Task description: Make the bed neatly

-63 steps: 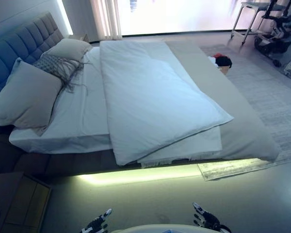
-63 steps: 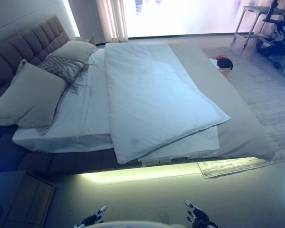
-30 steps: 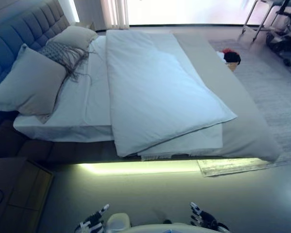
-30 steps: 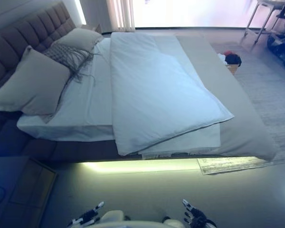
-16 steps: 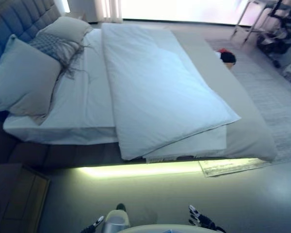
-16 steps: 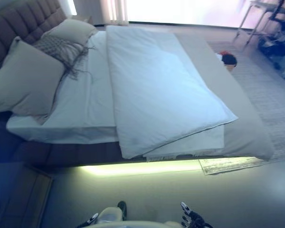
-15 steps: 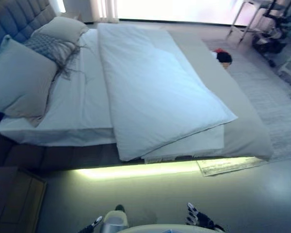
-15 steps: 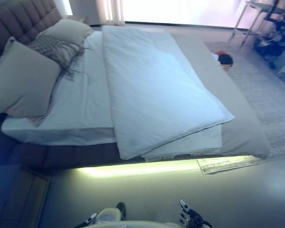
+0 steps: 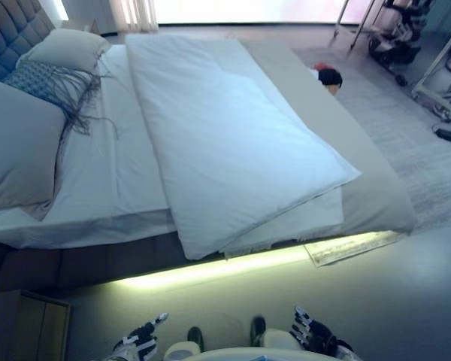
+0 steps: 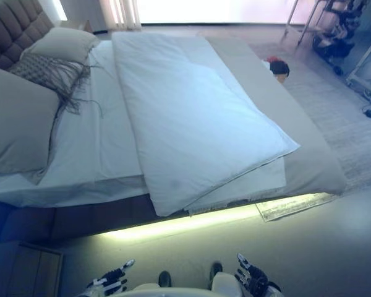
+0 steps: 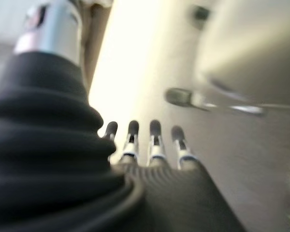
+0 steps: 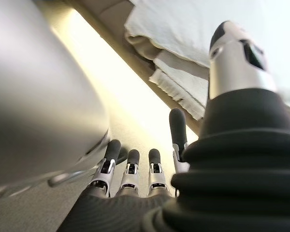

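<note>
Folded white duvet (image 9: 225, 143) lies across the bed (image 9: 376, 195) centre, one corner overhanging at 6 o'clock (pillows (image 9: 19, 143) at 9 o'clock). Left hand (image 9: 137, 347) and right hand (image 9: 313, 336) hang low, fingers straight, spread, holding nothing.

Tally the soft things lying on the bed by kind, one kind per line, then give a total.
Plain pillows: 2, the large pillow and the small pillow
Fringed cushion: 1
Folded white duvet: 1
Grey blanket under it, along the foot end: 1
Total: 5
</note>
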